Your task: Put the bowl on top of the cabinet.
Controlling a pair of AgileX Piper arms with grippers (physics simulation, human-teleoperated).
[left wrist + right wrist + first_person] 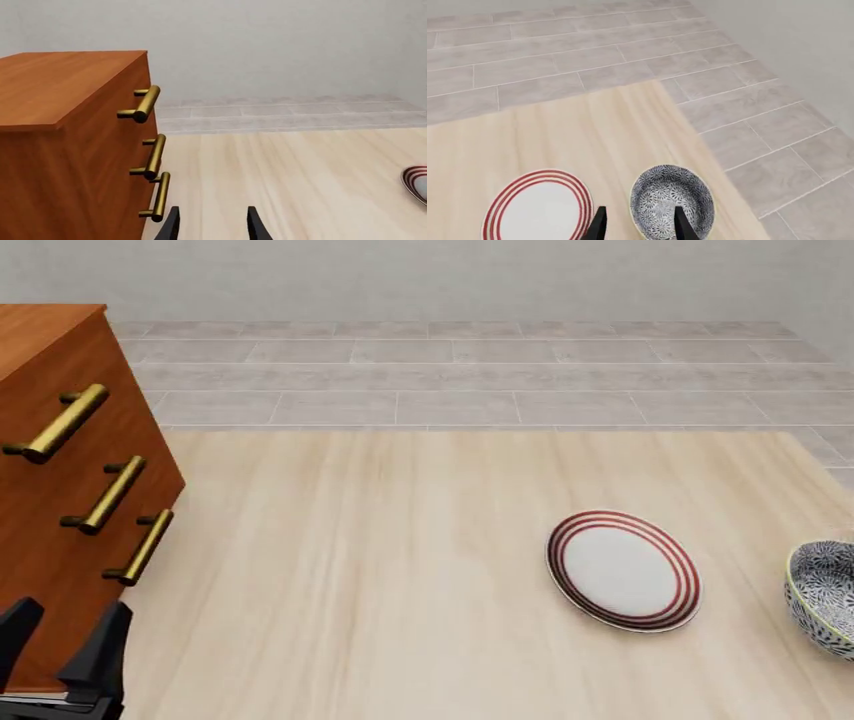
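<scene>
The bowl (821, 597), patterned black and white, sits upright on the table at the far right, cut by the front view's edge. In the right wrist view the bowl (672, 202) lies just beyond my open right gripper (639, 226), whose fingertips frame its near left rim without touching. The right gripper is out of the front view. The reddish-brown cabinet (60, 490) with three brass handles stands at the left. My left gripper (60, 637) is open and empty beside the cabinet's lower front; the left wrist view shows the cabinet (60, 130) and that gripper (212, 226).
A flat white plate with red rings (623, 570) lies just left of the bowl and also shows as the plate (537, 209) in the right wrist view. The bowl sits close to the table's right edge (720, 200). Grey tiled floor lies beyond the wooden table (374, 570).
</scene>
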